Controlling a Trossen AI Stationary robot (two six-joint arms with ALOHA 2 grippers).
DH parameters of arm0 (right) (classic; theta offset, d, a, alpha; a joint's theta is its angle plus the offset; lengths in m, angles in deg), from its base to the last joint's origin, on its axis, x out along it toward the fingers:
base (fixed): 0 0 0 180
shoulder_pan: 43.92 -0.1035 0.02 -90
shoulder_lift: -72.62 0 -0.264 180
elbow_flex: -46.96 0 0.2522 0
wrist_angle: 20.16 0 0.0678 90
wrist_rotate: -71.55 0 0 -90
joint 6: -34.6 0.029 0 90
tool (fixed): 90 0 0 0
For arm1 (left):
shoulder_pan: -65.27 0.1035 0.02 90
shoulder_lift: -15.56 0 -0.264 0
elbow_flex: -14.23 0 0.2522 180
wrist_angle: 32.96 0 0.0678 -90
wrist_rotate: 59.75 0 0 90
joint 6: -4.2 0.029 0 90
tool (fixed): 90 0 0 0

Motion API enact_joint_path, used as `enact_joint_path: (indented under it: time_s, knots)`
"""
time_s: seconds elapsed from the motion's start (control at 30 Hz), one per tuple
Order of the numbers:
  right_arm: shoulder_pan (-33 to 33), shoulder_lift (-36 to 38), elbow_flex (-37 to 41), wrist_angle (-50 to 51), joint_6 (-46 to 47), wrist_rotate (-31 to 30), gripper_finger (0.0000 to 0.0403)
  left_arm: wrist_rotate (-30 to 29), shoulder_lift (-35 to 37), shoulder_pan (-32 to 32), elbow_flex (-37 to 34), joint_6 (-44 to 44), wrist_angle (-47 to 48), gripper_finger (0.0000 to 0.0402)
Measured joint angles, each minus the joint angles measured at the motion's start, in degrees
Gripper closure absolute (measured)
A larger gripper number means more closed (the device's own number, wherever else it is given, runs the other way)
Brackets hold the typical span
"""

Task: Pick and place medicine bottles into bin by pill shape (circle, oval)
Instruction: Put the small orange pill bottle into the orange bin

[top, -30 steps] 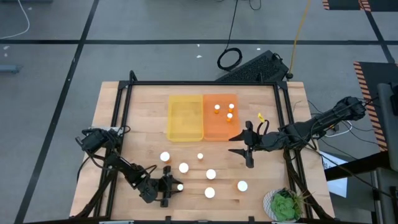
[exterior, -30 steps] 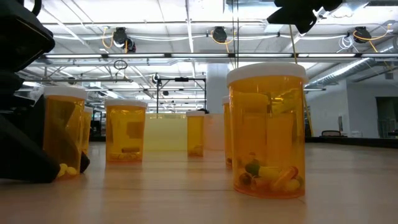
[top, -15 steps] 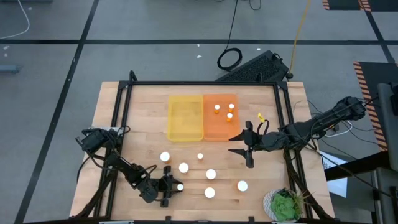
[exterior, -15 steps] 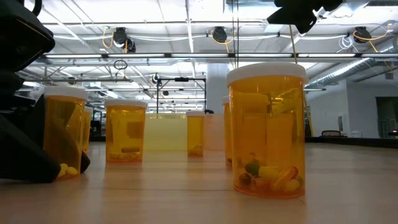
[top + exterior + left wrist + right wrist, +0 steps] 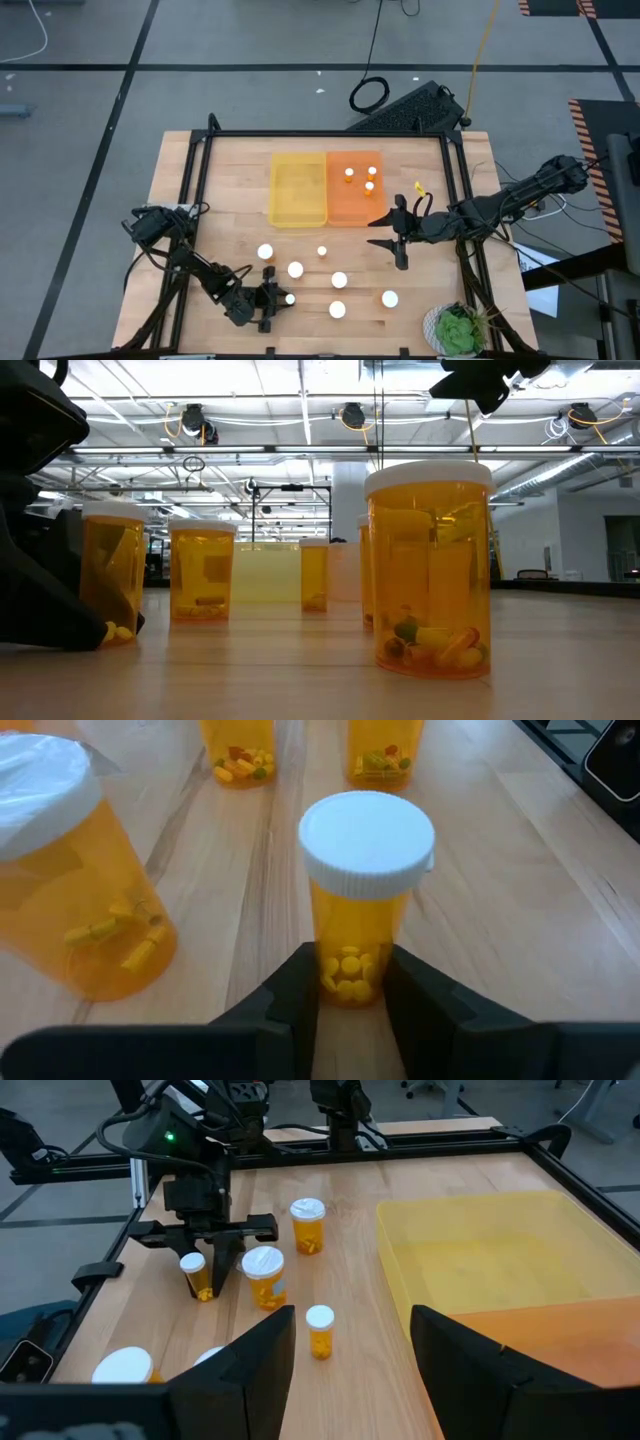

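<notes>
The left gripper (image 5: 350, 1005) clamps the lower body of a bottle (image 5: 366, 880) standing near the table's (image 5: 230, 170) front edge, judged light, rigid and smooth-walled, best held mid-body below the cap; the right gripper (image 5: 398, 232) hangs open beside the orange bin (image 5: 352, 210).

No readable text, labels or numbers anywhere.

Wooden table (image 5: 230, 190) (bottles (image 5: 339, 280), two trays (image 5: 298, 189))
</notes>
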Motion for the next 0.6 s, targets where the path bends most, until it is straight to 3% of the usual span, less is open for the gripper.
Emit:
enact_joint_path:
  time_s: [0.2, 0.4, 0.6]
  knots:
    - [0.0, -1.1, 0.0, -1.0, 2.3, -3.4, 0.0209, -0.2, 0.0, 0.0, 0.0, -1.0, -0.6, 0.0284]
    - [0.0, -8.4, -1.9, -8.7, 0.4, -4.3, 0.0209, -0.2, 1.1, 0.2, 0.0, 0.0, -4.5, 0.0293]
    - [0.0, -18.8, -10.1, -8.4, -1.5, 0.4, 0.0209, 0.0, 5.6, 1.1, 0.0, 2.0, -4.4, 0.0290]
